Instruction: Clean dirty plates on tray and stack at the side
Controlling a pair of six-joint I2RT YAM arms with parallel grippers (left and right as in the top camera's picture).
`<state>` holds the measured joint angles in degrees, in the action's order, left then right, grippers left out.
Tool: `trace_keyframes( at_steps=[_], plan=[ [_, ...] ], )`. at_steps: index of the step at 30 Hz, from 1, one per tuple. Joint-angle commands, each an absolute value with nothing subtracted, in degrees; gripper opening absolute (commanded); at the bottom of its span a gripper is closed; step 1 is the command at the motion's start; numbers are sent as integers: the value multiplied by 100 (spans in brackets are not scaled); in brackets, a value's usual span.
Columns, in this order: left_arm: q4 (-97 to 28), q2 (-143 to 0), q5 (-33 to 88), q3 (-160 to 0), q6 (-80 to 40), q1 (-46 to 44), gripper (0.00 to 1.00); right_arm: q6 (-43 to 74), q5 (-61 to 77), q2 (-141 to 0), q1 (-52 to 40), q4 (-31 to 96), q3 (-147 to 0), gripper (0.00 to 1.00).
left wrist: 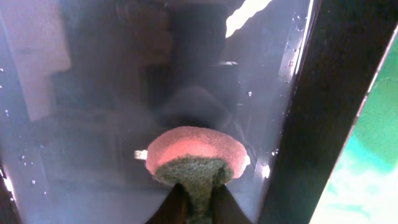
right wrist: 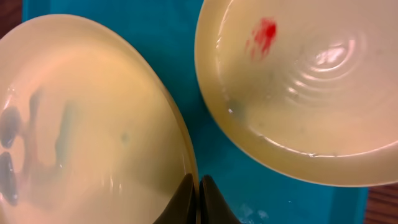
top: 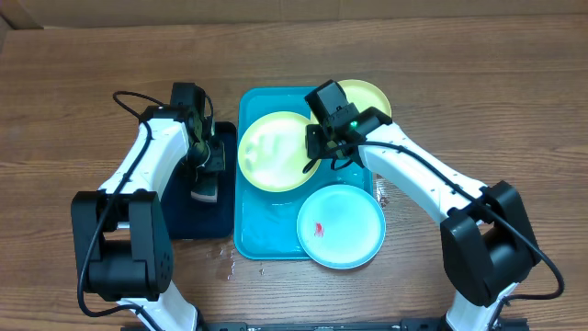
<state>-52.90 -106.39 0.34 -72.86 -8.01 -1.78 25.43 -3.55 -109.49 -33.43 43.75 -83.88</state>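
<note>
The turquoise tray (top: 250,234) holds three plates. My right gripper (top: 317,158) is shut on the right rim of the large lime-green plate (top: 271,152), also seen wet and smear-free in the right wrist view (right wrist: 87,124), jaws (right wrist: 198,193) pinching its edge. A second lime-green plate (top: 372,97) lies at the tray's back right. The light-blue plate (top: 342,225) with a red smear sits at the front right. My left gripper (top: 204,170) is letting go of a pink and green sponge (left wrist: 196,158) over the black tray (top: 197,221).
The black tray (left wrist: 93,124) holds water and lies left of the turquoise tray. Water drops lie on the wooden table (top: 225,262) near the tray's front left corner.
</note>
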Motion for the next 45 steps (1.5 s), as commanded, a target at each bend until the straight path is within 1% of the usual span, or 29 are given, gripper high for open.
trace_keyframes(
  at_steps=[1,2,4,5,6,7,11,16,20,24,30,34,40,45],
  plan=[
    [-5251,-10405,-30,-7275,-840,-189,31,2504,-1081,-10672,-3369,4648,-8853,4],
    [-5240,-10363,5,-7275,-838,-189,41,2502,-1262,-10672,-3369,4825,-8945,4],
    [-5223,-10237,51,-7275,-838,-183,56,2425,-1507,-10672,-3369,5100,-9083,4],
    [-5212,-10138,51,-7275,-838,-185,68,2351,-1584,-10672,-3369,5221,-9146,4],
    [-5199,-10038,51,-7275,-838,-185,86,2351,-1682,-10672,-3371,5358,-9223,4],
    [-5186,-9909,51,-7277,-838,-185,100,2351,-1774,-10672,-3371,5492,-9297,4],
    [-5170,-9303,110,-7277,-838,-183,100,2340,-2344,-10669,-3448,5977,-9653,4],
    [-5159,-8423,185,-7277,-836,-185,100,2121,-3612,-10669,-3795,6414,-10156,4],
    [-5089,-7832,403,-7277,-836,-183,100,1750,-4617,-10674,-4233,6375,-10224,4],
    [-4965,-7360,775,-7277,-834,-183,99,1750,-5675,-10674,-4598,6355,-10200,4],
    [-4731,-6783,1066,-7277,-814,-132,100,1750,-6346,-10674,-4801,6276,-10158,4],
    [-4727,-6455,1291,-7277,-762,257,100,1680,-6464,-10674,-4799,6117,-9959,4],
    [-4735,-6215,2410,-7277,-482,1350,100,1302,-6667,-10674,-4893,5564,-9487,4],
    [-4735,-6206,3061,-7277,-329,1955,100,1302,-7142,-10674,-5048,5339,-9277,4]
  ],
)
